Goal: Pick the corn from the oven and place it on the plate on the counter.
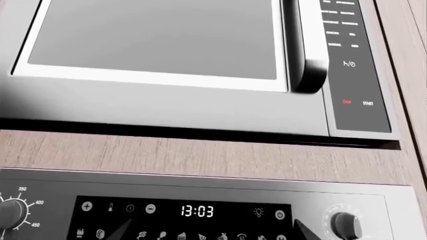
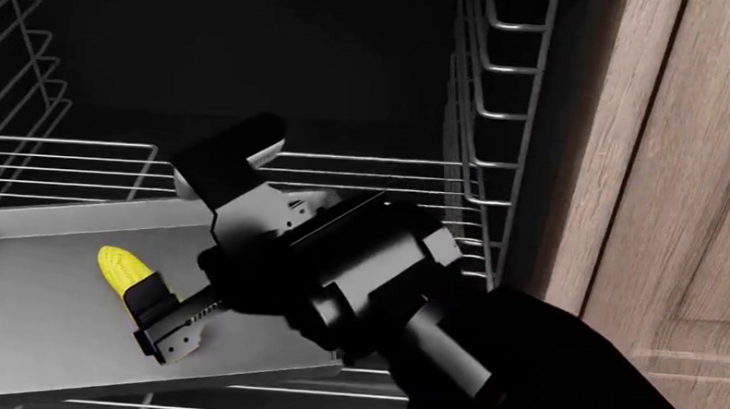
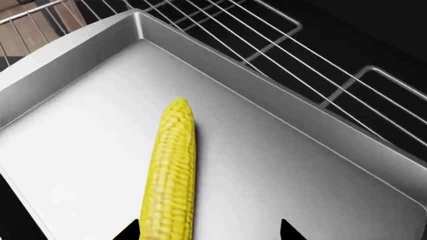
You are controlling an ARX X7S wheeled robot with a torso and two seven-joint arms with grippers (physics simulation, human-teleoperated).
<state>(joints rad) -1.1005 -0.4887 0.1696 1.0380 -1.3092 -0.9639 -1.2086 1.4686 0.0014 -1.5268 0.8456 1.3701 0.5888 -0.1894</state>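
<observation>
The yellow corn [image 2: 121,268] lies on the grey tray [image 2: 39,338] inside the dark oven [image 2: 492,127]. My right gripper [image 2: 181,252] reaches in over the tray, open. In the right wrist view the corn [image 3: 173,170] runs lengthwise between the two fingertips, close beside one of them, and my right gripper [image 3: 210,232] is not closed on it. My left gripper [image 1: 213,235] is open with nothing between its tips, facing the oven's control panel [image 1: 197,211]. The plate and the counter are out of view.
Wire racks and side rails [image 2: 470,200] line the cavity around the tray [image 3: 300,165]. A wooden cabinet front [image 2: 675,181] stands right of the oven opening. A built-in microwave [image 1: 160,40] sits above the control panel, whose knob [image 1: 345,225] is near one left fingertip.
</observation>
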